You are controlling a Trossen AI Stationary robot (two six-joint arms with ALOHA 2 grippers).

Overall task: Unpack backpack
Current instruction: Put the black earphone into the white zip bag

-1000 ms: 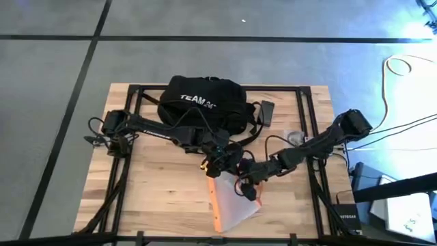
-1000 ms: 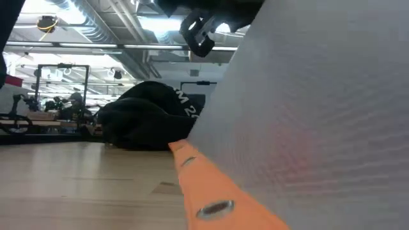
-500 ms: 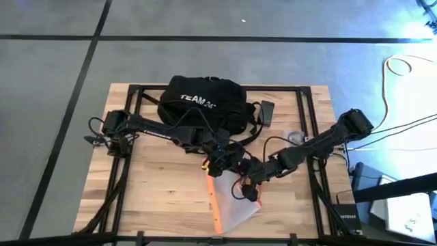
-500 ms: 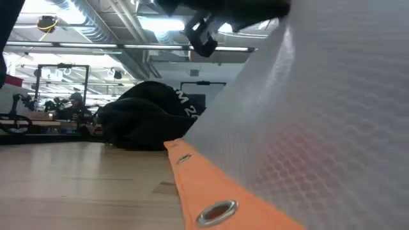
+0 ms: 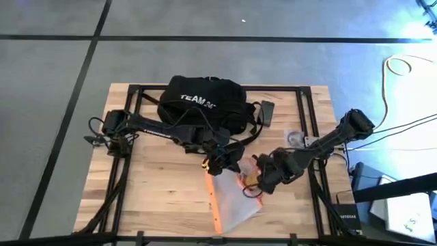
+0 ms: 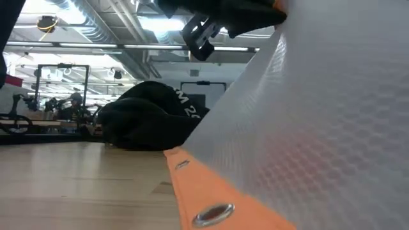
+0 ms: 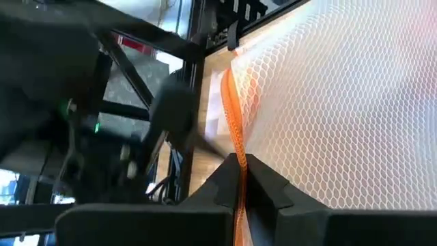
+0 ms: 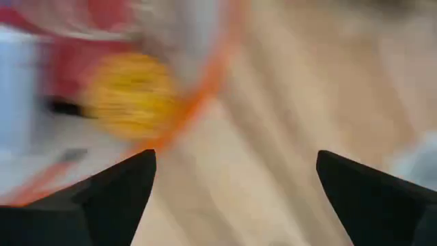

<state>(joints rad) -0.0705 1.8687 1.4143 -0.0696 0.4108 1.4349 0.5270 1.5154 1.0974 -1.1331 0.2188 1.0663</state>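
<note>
Two dark arms reach inward over a wooden surface point(image 5: 150, 178) seen from above. From the left edge, the left arm runs rightward past the near side of the backpack point(image 5: 201, 102), a black fabric bag with white "TEAM 24" lettering visible, which sits at the far middle of the surface, its straps trailing toward the right. The left end effector point(image 5: 217, 164) hangs just in front of the backpack, over the far edge of a translucent mesh pouch point(image 5: 229, 201) with orange trim; in the left wrist view its fingers are pressed together on that orange trim point(image 7: 235, 130), pinching the pouch edge between them. The pouch lies near the front middle of the surface, its orange edge running along its left side; in the low view its mesh wall fills the right of the picture, lifted at an angle, with the backpack point(image 6: 150, 115) behind it. To the right of the pouch's far end, the right end effector point(image 5: 261, 179) sits close over the surface, the right arm stretching back to the right edge. In the right wrist view its fingers point(image 8: 95, 198) are spread wide apart, with nothing between them, above blurred orange, yellow and red shapes.
</note>
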